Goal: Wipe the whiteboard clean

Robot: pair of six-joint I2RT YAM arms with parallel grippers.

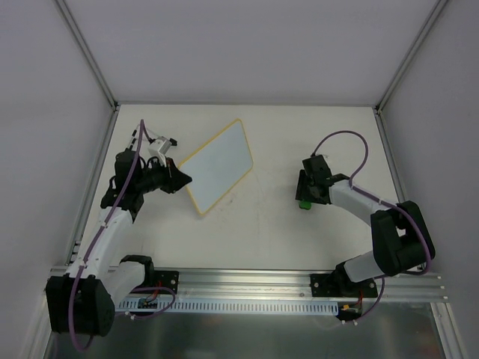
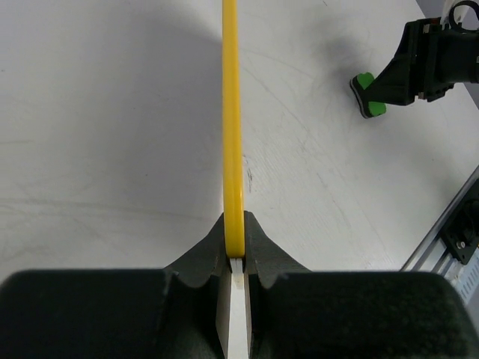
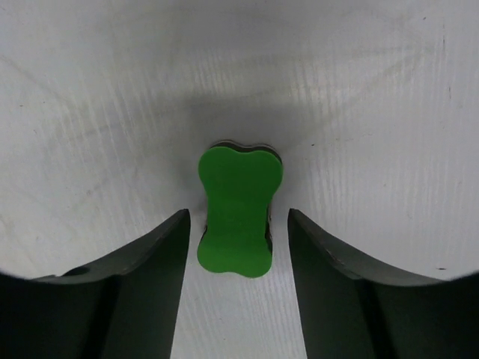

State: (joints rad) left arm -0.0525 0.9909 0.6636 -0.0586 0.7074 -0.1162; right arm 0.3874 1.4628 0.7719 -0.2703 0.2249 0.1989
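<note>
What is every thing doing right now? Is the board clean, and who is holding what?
Whiteboard: blank, no writing showing, held by its yellow rim.
Left end effector: shut on the whiteboard's rim.
Eraser: lying on the table, not held.
Right end effector: open, one finger on each side of the eraser, with small gaps.

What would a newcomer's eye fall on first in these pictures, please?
First the whiteboard, left of centre, its yellow rim clamped in the shut left hand; its face looks blank. Then the bright green eraser on the right, lying on the table between the fingers of the open right hand, which do not touch it.
</note>
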